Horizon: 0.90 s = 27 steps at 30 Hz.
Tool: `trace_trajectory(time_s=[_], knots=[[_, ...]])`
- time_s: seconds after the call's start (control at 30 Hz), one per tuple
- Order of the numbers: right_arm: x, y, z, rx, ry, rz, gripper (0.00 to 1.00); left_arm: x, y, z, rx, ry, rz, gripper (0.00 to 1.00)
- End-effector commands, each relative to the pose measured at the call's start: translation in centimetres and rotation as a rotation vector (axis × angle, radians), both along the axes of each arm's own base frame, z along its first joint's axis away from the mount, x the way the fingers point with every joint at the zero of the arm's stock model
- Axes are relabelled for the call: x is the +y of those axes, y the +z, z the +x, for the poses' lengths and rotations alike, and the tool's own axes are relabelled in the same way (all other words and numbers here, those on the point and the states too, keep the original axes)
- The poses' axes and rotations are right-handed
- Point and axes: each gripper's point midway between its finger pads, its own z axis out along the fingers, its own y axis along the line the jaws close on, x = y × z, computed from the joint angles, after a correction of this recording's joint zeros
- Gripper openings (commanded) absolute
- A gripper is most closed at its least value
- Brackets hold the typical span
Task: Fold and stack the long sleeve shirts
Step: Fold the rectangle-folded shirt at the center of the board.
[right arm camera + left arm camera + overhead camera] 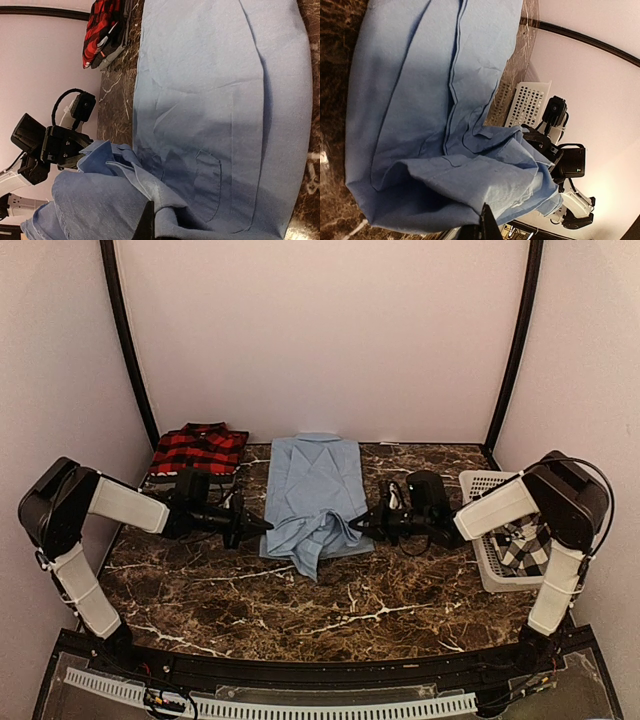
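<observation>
Marble tabletop [200, 590] | L gripper [262, 527] & R gripper [358, 525] pinched on blue shirt [312, 475] hem | risk: uneven pull skews fold

Pale walls [320, 330], dark marble table [300, 610]

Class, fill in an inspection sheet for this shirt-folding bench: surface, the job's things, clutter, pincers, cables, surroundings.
Surface: dark marble table with white veins; no spills seen.
Job's things: light blue shirt laid out mid-table, lower end bunched up; red plaid shirt folded at the far left corner; checked shirt lying in the basket.
Clutter: white lattice basket at the right edge.
Pincers: left pincer and right pincer both shut on that bunched lower end, one at each side.
Cables: black cable looping under the right wrist.
Surroundings: plain pale walls, black corner poles.
</observation>
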Motion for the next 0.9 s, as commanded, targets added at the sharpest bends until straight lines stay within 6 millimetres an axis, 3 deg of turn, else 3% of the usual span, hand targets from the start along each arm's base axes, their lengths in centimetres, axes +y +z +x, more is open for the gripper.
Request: trace_trajectory(time_s=[0.0, 0.27, 0.73, 0.77, 0.83, 0.87], knots=[[-0.3, -0.2, 2.4, -0.031, -0.031, 0.006, 0.00, 0.3, 0.5, 3.0, -0.054, 0.038, -0.032, 0.00], [-0.9, -0.6, 5.1, -0.030, -0.079, 0.026, 0.00, -0.1, -0.5, 6.3, -0.075, 0.047, -0.045, 0.00], [-1.1, -1.1, 8.4, -0.028, -0.103, 0.018, 0.00, 0.9, -1.5, 9.1, -0.093, 0.082, -0.015, 0.00], [-1.1, -1.1, 8.4, -0.025, -0.104, 0.017, 0.01, 0.9, -1.6, 9.2, -0.096, 0.080, -0.013, 0.03], [-1.3, -1.0, 8.6, -0.029, -0.108, 0.017, 0.12, 0.8, -1.7, 9.4, -0.104, 0.076, -0.008, 0.13], [-1.6, -0.9, 8.7, -0.030, -0.113, 0.014, 0.20, 0.9, -1.6, 9.7, -0.105, 0.076, -0.002, 0.24]])
